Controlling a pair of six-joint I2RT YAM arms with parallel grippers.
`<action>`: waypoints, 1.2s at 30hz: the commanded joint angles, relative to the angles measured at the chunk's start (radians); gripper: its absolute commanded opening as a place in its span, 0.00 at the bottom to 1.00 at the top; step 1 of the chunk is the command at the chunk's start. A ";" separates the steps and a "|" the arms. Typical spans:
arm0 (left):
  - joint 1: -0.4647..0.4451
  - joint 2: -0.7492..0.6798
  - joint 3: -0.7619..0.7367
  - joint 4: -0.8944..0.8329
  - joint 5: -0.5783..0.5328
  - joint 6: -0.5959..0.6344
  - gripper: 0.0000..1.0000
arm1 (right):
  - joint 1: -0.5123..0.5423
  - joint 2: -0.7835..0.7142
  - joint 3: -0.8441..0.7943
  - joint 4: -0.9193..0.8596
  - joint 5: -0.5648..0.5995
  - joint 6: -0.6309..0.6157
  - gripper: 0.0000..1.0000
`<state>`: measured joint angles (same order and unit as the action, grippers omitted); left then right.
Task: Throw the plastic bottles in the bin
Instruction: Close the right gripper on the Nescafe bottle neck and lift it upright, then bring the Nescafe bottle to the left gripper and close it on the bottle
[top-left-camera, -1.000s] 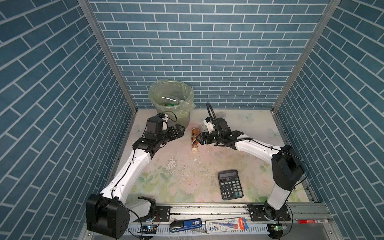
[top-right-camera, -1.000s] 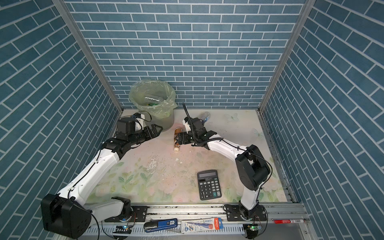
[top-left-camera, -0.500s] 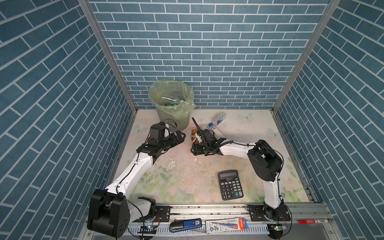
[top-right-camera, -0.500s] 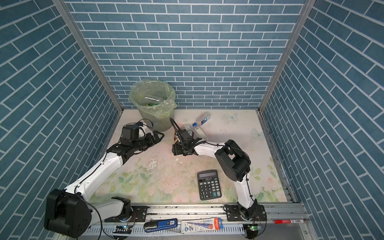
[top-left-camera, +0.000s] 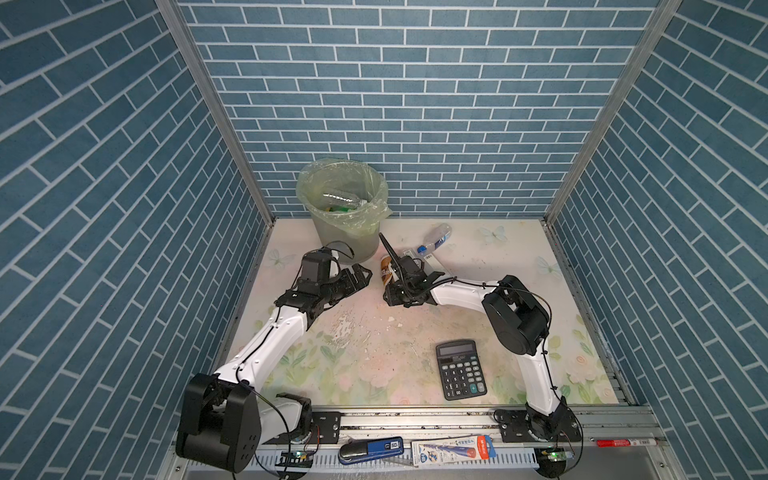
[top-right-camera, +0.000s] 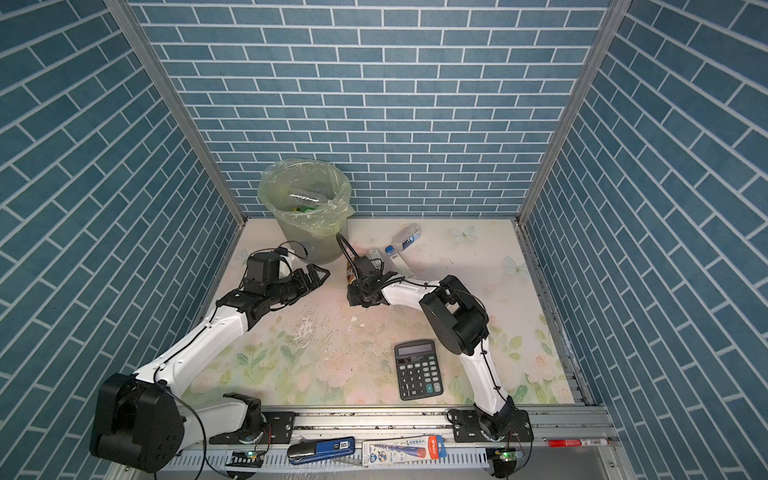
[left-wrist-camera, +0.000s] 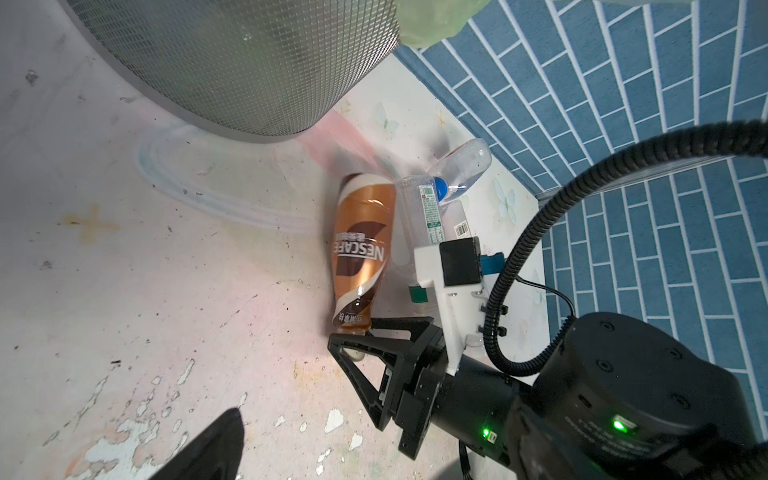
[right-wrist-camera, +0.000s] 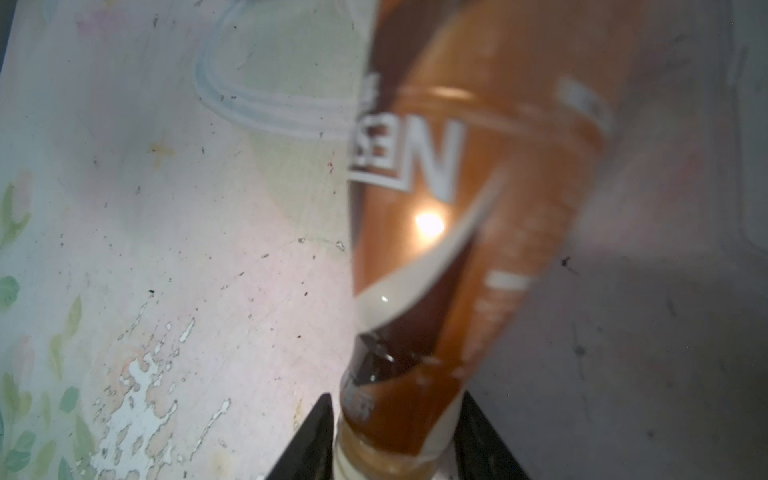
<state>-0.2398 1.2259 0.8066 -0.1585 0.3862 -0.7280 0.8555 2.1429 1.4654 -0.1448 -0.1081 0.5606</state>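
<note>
Since a second ago our right gripper (left-wrist-camera: 368, 332) has swung in low, and its jaws have narrowed onto the neck of the brown bottle (left-wrist-camera: 361, 232). We see that bottle lying on the surface (top-left-camera: 374, 357) at the middle of both top views, just below and right of the bin (top-left-camera: 345, 239). A labelled clear bottle (left-wrist-camera: 430, 216) lies just beside it, and a blue-capped bottle (top-left-camera: 435, 238) further to the upper right. Our left gripper (top-left-camera: 360, 277) sits left of the brown bottle, apart from it, jaws wide and holding nothing. Another clear bottle (top-left-camera: 343, 195) lies inside the bin.
</note>
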 joint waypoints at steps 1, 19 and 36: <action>0.005 0.012 -0.017 0.019 0.006 -0.004 0.99 | 0.000 0.019 0.036 -0.048 0.015 -0.001 0.39; 0.004 0.033 -0.056 0.096 -0.002 -0.073 0.99 | -0.002 -0.179 -0.141 -0.044 0.049 -0.051 0.20; -0.106 0.221 0.074 0.208 -0.012 -0.091 0.99 | 0.025 -0.352 -0.230 -0.047 -0.010 -0.125 0.18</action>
<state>-0.3340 1.4258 0.8501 0.0223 0.3862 -0.8230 0.8692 1.8286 1.2652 -0.1932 -0.0906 0.4824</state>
